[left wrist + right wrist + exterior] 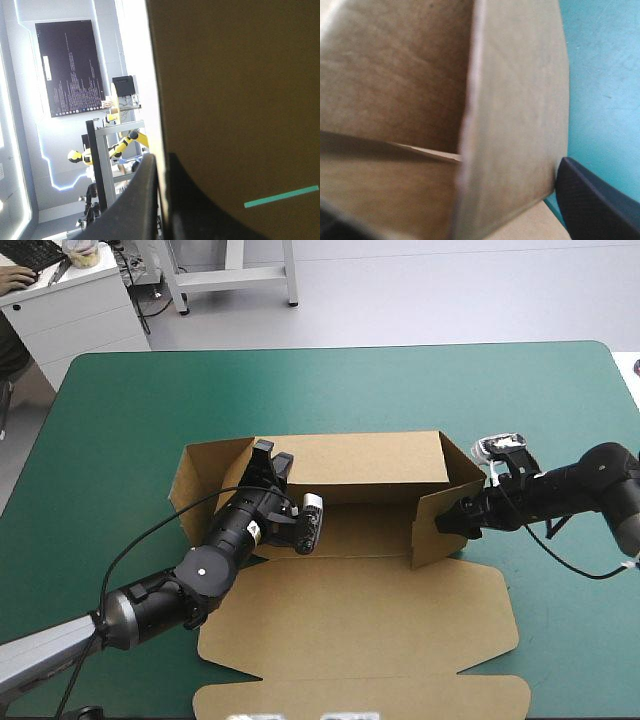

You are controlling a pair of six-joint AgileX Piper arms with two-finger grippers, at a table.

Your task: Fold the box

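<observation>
The brown box (350, 475) lies mid-table with its back wall and right side wall (440, 525) raised and its lid (360, 630) flat toward the near edge. My left gripper (268, 462) is shut on the back wall's left end; in the left wrist view the board (235, 100) stands edge-on between the nearly closed fingers (145, 200) of the left gripper (161, 165). My right gripper (452, 521) is open at the right side wall, which stands between its spread fingers (590, 200) in the right wrist view, where the wall (515, 110) fills the picture around the right gripper (450, 195).
The box's left flap (205, 480) splays outward on the teal-green cover (150, 410). A white cabinet (75, 310) stands beyond the table's far left corner. Bare cover lies behind the box and to its right (570, 410).
</observation>
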